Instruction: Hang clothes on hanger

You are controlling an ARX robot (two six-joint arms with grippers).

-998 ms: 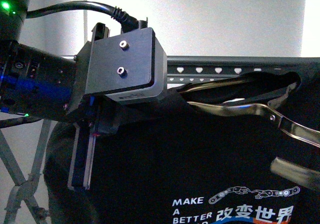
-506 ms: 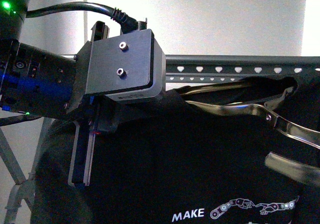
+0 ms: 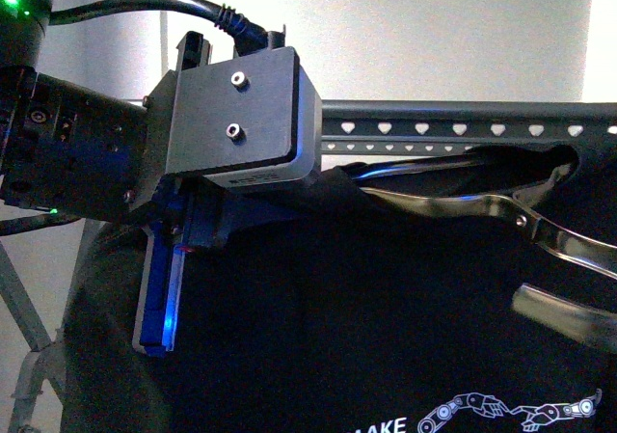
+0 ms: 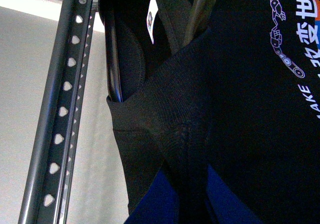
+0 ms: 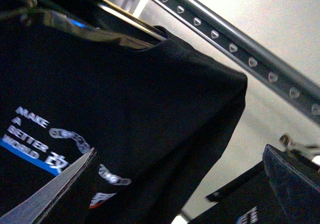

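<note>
The left gripper (image 4: 191,191) pinches a fold of the black T-shirt (image 3: 386,298) near its shoulder, while the right gripper (image 5: 179,156) has its jaws spread wide on nothing. The shirt, with a shiny coat hanger (image 3: 463,204) in its neck, hangs just below the grey rail (image 3: 463,126).

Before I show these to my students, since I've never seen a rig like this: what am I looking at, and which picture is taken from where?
This is a robot with two arms, each ending in a two-fingered gripper. The front picture comes from a camera on its body, the other two from its wrists. No table shows: a black T-shirt, a metal coat hanger inside its neck, sits by a grey rail with heart-shaped holes. The left gripper looks pinched shut on a fold of the shirt. The right gripper is open and holds nothing.
</note>
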